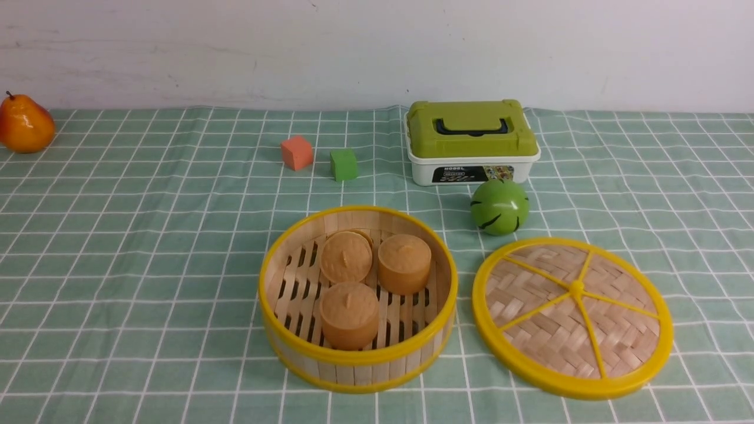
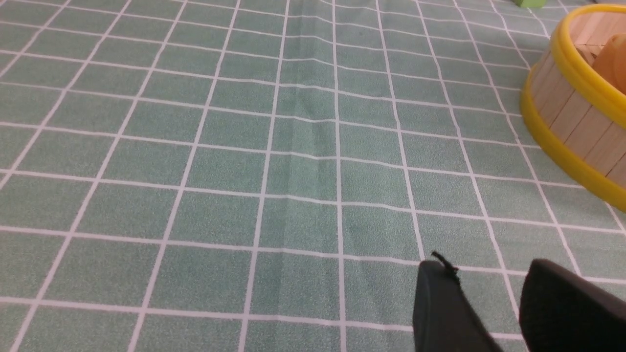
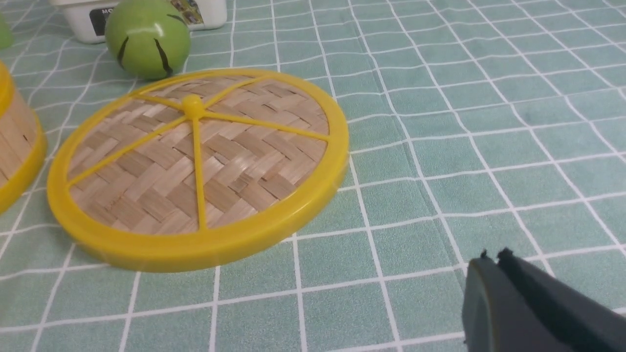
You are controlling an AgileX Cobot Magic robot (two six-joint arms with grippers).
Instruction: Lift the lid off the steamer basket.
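Note:
The steamer basket (image 1: 358, 353) stands open at the front middle of the cloth, with three tan buns (image 1: 404, 262) on its slatted floor. Its wall also shows in the left wrist view (image 2: 572, 112). The lid (image 1: 571, 315) lies flat on the cloth just right of the basket, apart from it; it also shows in the right wrist view (image 3: 195, 166). No gripper shows in the front view. My left gripper (image 2: 489, 274) is open and empty over bare cloth left of the basket. My right gripper (image 3: 495, 258) is shut and empty over the cloth, to one side of the lid.
A white box with a green lid (image 1: 471, 141) stands at the back. A green ball (image 1: 499, 206) lies between it and the lid. An orange cube (image 1: 296, 152) and a green cube (image 1: 343, 164) sit behind the basket. A pear (image 1: 23, 125) is far back left.

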